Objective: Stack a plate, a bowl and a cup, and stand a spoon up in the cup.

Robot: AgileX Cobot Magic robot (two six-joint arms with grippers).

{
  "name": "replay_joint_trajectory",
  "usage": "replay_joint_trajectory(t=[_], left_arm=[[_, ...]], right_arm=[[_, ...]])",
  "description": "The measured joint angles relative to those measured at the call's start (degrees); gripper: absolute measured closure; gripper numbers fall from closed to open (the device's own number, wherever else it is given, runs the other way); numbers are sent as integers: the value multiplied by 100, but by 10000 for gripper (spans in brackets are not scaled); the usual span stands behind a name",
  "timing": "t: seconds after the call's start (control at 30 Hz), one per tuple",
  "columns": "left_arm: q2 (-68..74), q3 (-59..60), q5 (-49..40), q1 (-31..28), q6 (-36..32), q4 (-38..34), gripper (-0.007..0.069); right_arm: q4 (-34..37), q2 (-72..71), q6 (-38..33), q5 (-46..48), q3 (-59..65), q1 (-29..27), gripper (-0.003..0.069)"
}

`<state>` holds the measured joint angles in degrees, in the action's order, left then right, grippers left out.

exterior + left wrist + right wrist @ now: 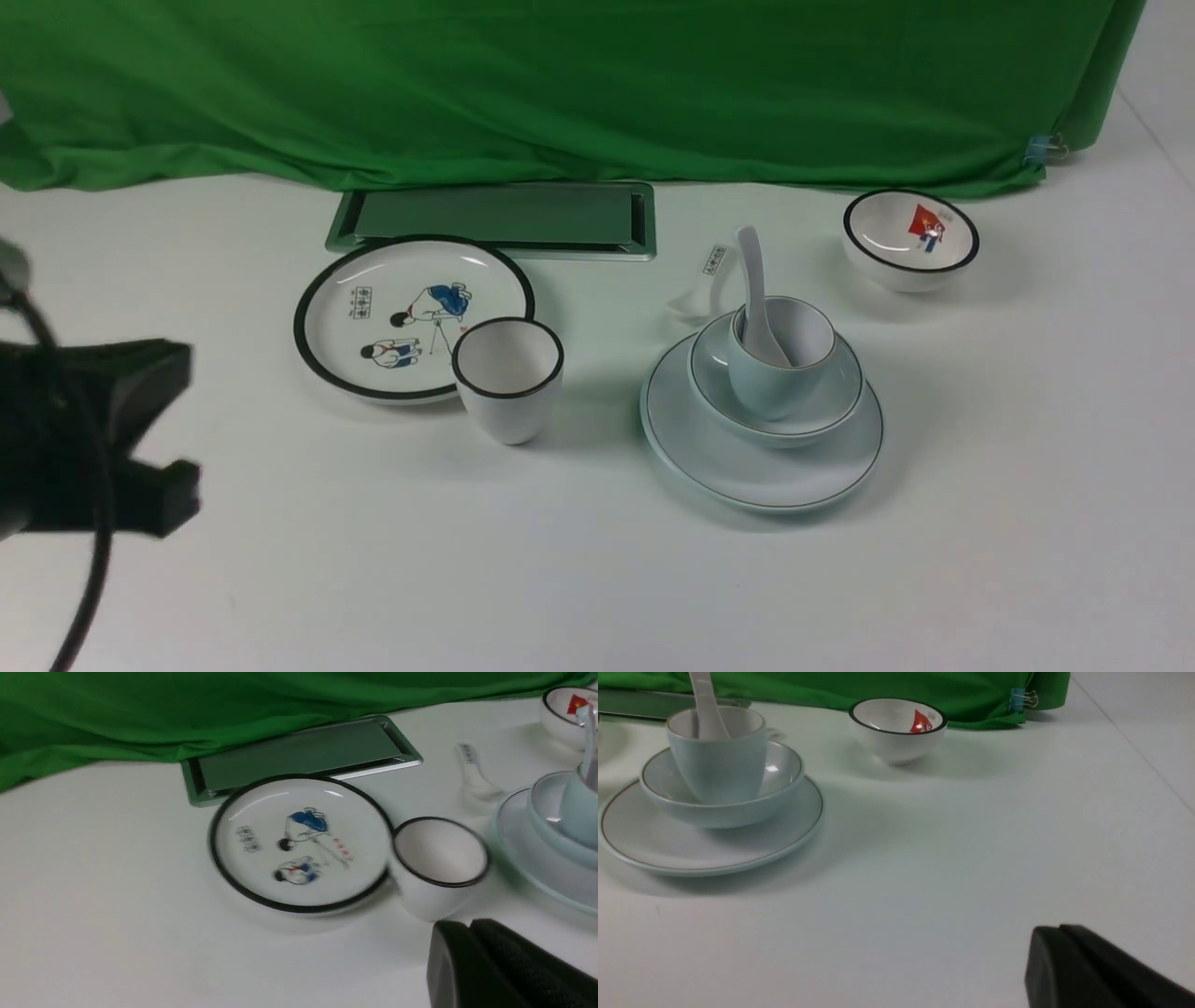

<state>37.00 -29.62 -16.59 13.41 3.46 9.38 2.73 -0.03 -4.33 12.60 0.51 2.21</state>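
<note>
Both grippers, left (pixel 460 933) and right (pixel 1052 938), are clenched and empty; spoon (pixel 758 299) stands in cup (pixel 780 359) on bowl (pixel 822 411) on plate (pixel 747 467); stack looks complete, nothing more called for

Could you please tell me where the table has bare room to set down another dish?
Bare table lies right of the stacked plate, below the flag bowl, and along the near edge. It is crowded between the black-rimmed cup, cartoon plate and the stack.

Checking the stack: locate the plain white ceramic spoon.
Front view, right of centre: the plain white ceramic spoon stands in the pale blue-green cup.
</note>
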Motion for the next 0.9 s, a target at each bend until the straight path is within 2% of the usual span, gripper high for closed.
replay_joint_trajectory(t=[0.07, 0.17, 0.33, 0.4, 0.5, 0.63, 0.9], left_arm=[[-605, 392, 76, -231, -30, 350, 653], [-1741, 1129, 479, -550, -36, 462, 653], [-3332, 2525, 1774, -891, -20, 78, 653], [-3623, 2892, 1840, -945, -5, -99, 653], [-3688, 2965, 1432, -964, 118, -376, 653], [-3688, 3003, 361, -982, 240, -643, 653], [-3688, 3003, 141, -995, 222, -755, 653]], right_arm=[[0, 0, 6, -5, 0, 0, 645], [0, 0, 0, -5, 0, 0, 643], [5, 0, 0, -5, 0, 0, 638], [5, 0, 0, -3, 0, 0, 634], [12, 0, 0, -5, 0, 0, 630], [12, 0, 0, -4, 0, 0, 621], [12, 0, 7, -4, 0, 0, 608]])
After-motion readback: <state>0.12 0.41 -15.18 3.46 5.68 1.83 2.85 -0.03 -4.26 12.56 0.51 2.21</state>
